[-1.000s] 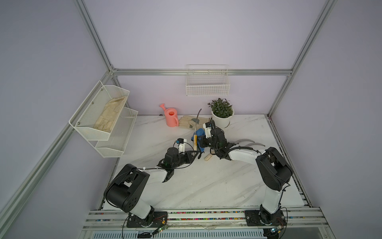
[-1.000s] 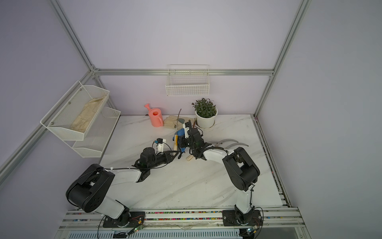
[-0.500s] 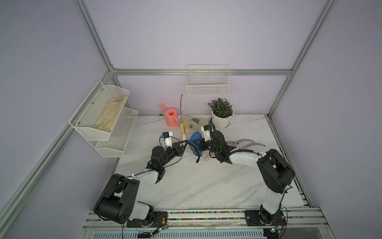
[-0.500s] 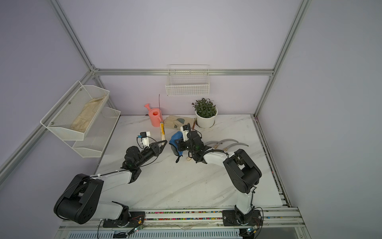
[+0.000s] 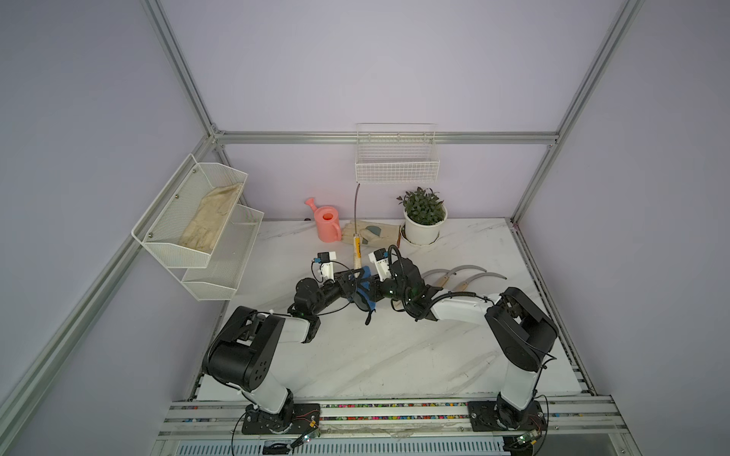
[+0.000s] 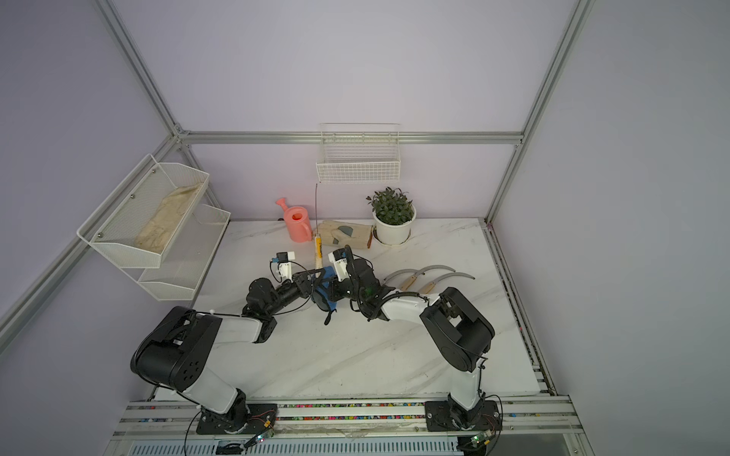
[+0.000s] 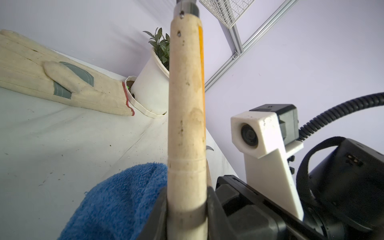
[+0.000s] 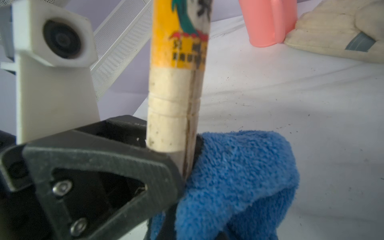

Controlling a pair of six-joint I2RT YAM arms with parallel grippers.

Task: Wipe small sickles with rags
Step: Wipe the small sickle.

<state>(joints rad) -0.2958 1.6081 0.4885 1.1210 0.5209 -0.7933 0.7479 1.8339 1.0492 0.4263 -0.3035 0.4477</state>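
One small sickle stands upright: its pale wooden handle point(image 5: 357, 254) point(image 6: 318, 252) point(image 7: 186, 104) carries a yellow label point(image 8: 178, 33), and the thin grey blade point(image 5: 357, 201) rises toward the wall basket. My left gripper point(image 5: 356, 274) point(image 7: 187, 207) is shut on the handle's lower end. The blue rag point(image 5: 365, 290) point(image 6: 324, 292) point(image 8: 239, 176) bunches against that handle end, with my right gripper point(image 5: 375, 290) shut on it, fingertips buried in the cloth. Three more sickles point(image 5: 454, 273) point(image 5: 482, 278) lie flat on the marble table to the right.
At the back stand a pink watering can point(image 5: 328, 223), a beige work glove point(image 5: 373, 233) and a potted plant point(image 5: 424, 217). A wire basket point(image 5: 397, 158) hangs on the back wall. A white two-tier mesh shelf point(image 5: 197, 221) on the left wall holds another glove.
The left gripper swung the sickle out to the left with the blade upright, then brought it back right against the rag. The right gripper kept hold of the rag and shifted slightly.
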